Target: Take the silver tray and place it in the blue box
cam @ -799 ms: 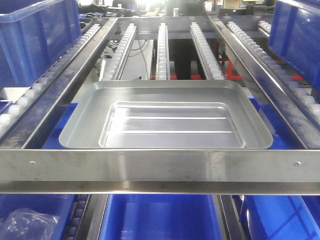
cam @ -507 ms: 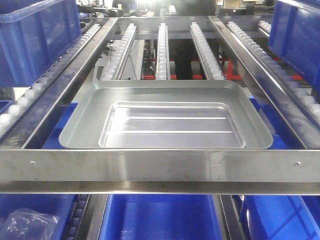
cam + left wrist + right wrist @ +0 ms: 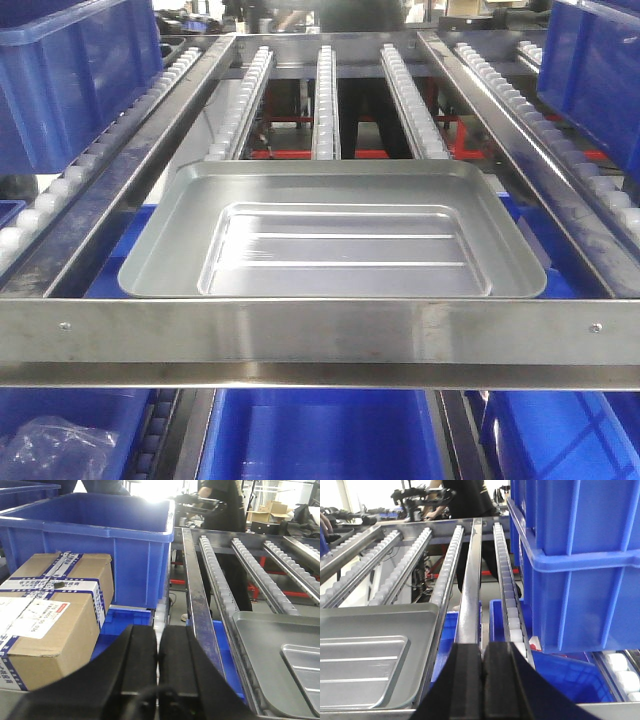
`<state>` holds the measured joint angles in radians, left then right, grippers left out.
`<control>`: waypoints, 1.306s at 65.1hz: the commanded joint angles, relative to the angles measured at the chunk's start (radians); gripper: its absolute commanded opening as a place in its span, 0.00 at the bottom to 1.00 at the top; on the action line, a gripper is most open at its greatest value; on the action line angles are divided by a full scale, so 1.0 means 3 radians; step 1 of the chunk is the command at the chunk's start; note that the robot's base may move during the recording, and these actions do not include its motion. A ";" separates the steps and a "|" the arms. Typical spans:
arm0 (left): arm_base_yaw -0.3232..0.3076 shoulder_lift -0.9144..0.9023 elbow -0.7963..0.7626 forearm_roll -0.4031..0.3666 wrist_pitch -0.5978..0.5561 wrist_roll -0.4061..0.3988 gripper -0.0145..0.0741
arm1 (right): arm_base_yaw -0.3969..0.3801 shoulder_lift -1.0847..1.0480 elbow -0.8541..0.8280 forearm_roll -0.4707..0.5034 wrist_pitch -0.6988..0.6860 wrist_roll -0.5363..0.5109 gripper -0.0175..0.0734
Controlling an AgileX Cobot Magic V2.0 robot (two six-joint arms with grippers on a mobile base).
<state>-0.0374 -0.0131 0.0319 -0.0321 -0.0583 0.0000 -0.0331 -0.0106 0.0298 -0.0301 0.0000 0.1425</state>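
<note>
The blue box stands ahead and to the left of the left tool. Another blue crate rises just right of the right tool. The silver tray lies on the roller tracks between both tools, untouched. A taped cardboard carton sits left of the left tool. Both tools are clenched on nothing.

Front overlooks silver tray; wrist views flank it.

Cardboard box sits left of roller rails.
</note>
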 commanded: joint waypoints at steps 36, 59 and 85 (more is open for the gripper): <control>-0.0017 0.2429 -0.2327 -0.0159 0.2044 0.0000 0.16 | -0.0007 0.2643 -0.1925 0.0081 0.1225 -0.0025 0.25; -0.0075 0.3995 -0.2580 -0.0986 0.1709 0.0000 0.16 | -0.0007 0.4241 -0.2589 0.0314 0.1527 -0.0025 0.25; -0.1317 0.5220 -0.3562 0.0191 0.1808 -0.1553 0.16 | 0.1002 0.5420 -0.3824 -0.0456 0.1949 0.1030 0.26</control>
<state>-0.3880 1.5279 -0.9467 -0.0488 0.5056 -0.3500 0.2377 1.5944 -1.0098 -0.0829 0.5785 0.3707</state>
